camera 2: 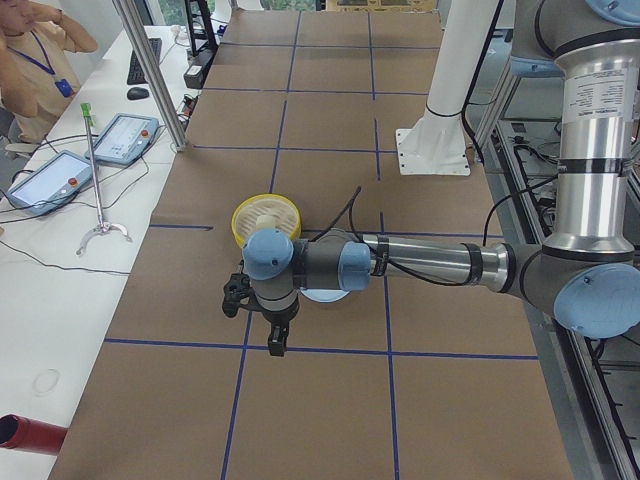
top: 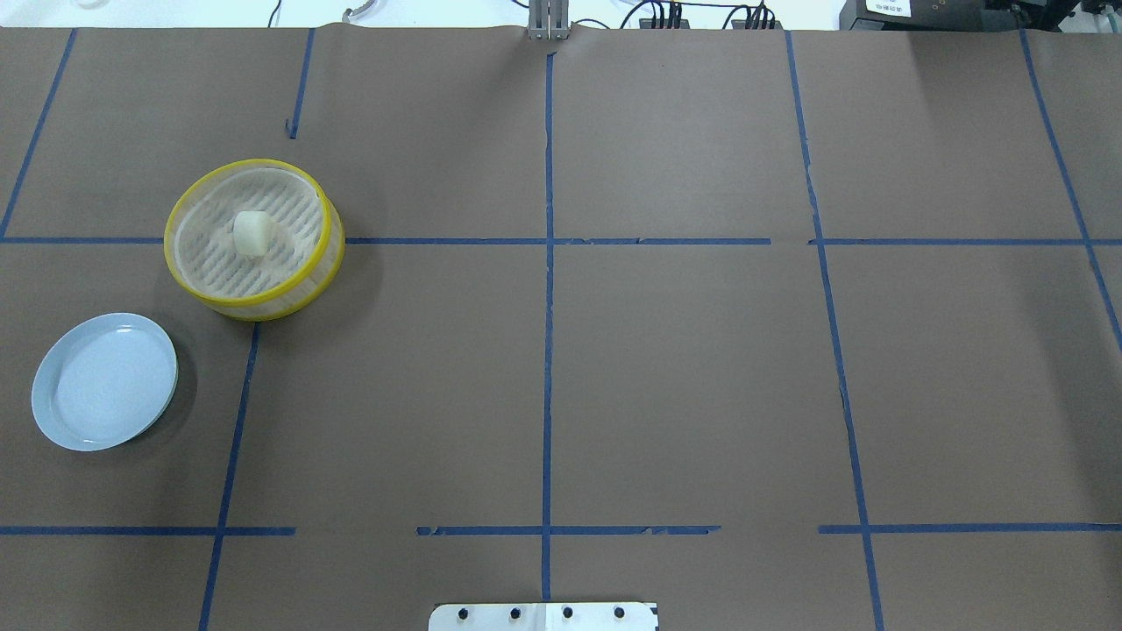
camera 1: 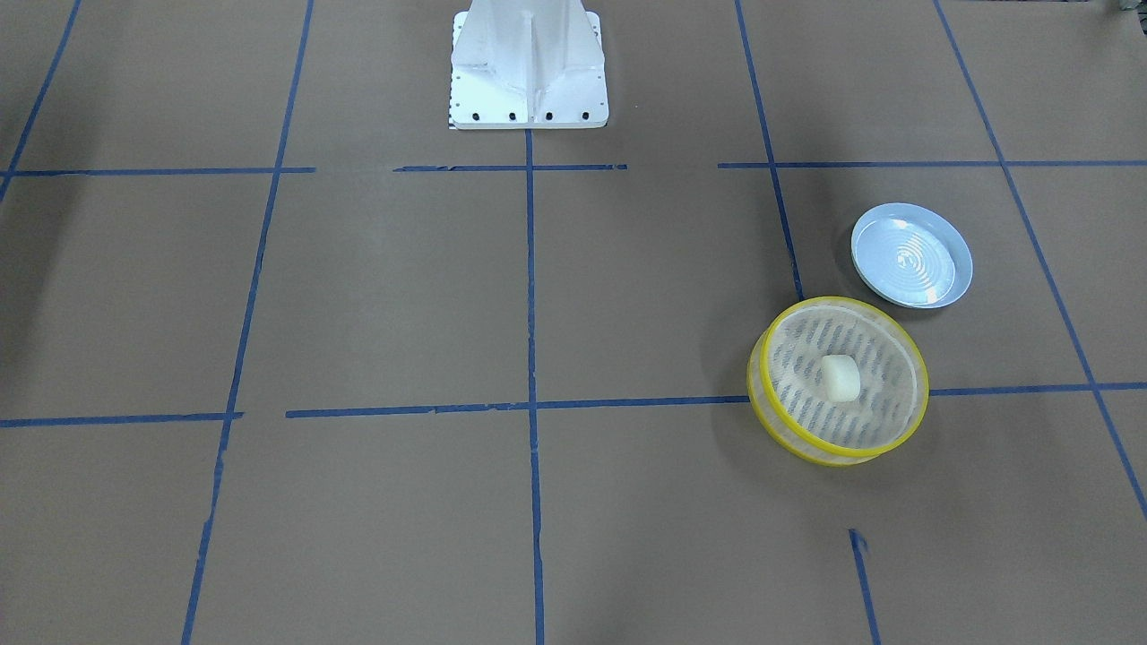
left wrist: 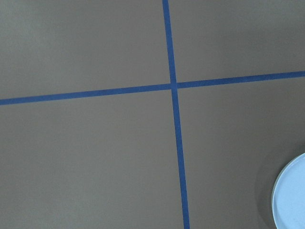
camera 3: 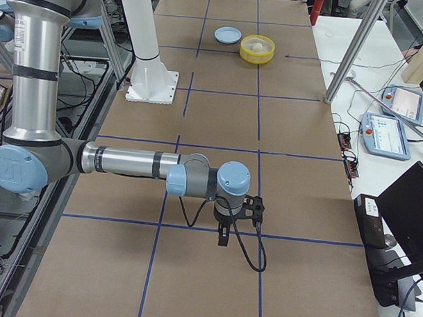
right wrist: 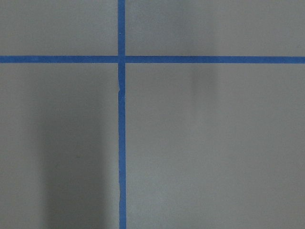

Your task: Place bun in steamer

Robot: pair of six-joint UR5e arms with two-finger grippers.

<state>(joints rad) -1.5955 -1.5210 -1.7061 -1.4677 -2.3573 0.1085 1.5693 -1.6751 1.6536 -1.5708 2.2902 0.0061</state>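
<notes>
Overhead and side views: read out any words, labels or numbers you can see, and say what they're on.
No text here can be read.
On the black box, a white label: print too small to read.
On the side desk, the tablet screens: too small to read.
On the right arm's blue cap, a pale mark: too blurred to read.
The steamer, bun and plate: no writing.

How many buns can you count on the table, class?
1. The bun sits in the steamer, near the middle of its slotted floor. None shows on the blue plate nearby; nothing seems to hide another.
</notes>
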